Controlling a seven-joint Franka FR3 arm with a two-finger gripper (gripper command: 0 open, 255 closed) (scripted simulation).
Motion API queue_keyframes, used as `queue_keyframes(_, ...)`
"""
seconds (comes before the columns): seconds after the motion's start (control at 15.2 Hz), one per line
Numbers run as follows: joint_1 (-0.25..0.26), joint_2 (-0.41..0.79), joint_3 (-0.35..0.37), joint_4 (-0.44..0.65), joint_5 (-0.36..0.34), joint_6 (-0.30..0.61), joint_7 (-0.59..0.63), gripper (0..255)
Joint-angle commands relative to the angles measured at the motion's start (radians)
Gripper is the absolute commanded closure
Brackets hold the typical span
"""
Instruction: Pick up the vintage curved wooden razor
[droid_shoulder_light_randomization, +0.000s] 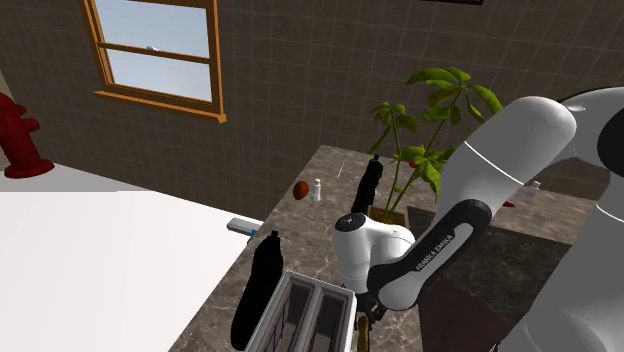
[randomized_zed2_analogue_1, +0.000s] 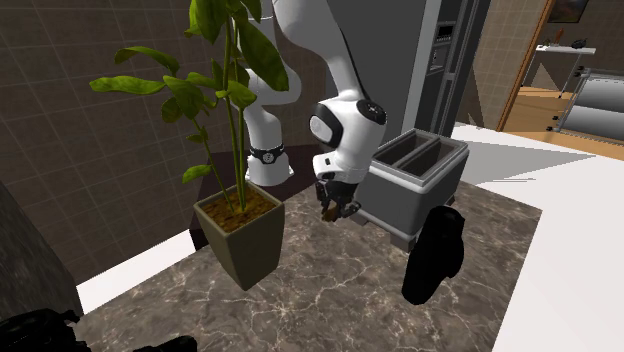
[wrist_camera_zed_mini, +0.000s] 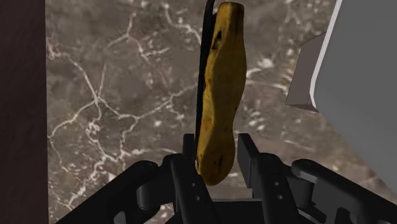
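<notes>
The black gripper (wrist_camera_zed_mini: 218, 151) clasps the curved yellow-brown wooden razor (wrist_camera_zed_mini: 221, 95) between its 2 fingers: grasp done, raising probably remains.

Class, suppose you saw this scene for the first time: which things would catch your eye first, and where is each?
The yellow-brown curved razor stands out first, clasped between the black fingers over the dark marbled counter. Next comes the leafy potted plant beside the white arm, with a grey two-slot box on the arm's other side.
</notes>
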Motion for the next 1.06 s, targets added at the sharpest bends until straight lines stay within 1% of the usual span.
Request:
queue_keyframes(0.0, -0.001, -0.027, 0.012, 0.000, 0.034, -0.021, -0.023, 255)
queue_keyframes(0.26, -0.002, -0.108, 0.028, -0.001, 0.117, -0.081, -0.085, 255)
queue_keyframes(0.53, 0.008, -0.184, 0.028, 0.005, 0.184, -0.145, -0.138, 255)
queue_keyframes(0.86, 0.024, -0.270, 0.017, 0.018, 0.245, -0.230, -0.188, 255)
queue_keyframes(0.99, 0.025, -0.272, 0.016, 0.018, 0.246, -0.232, -0.189, 255)
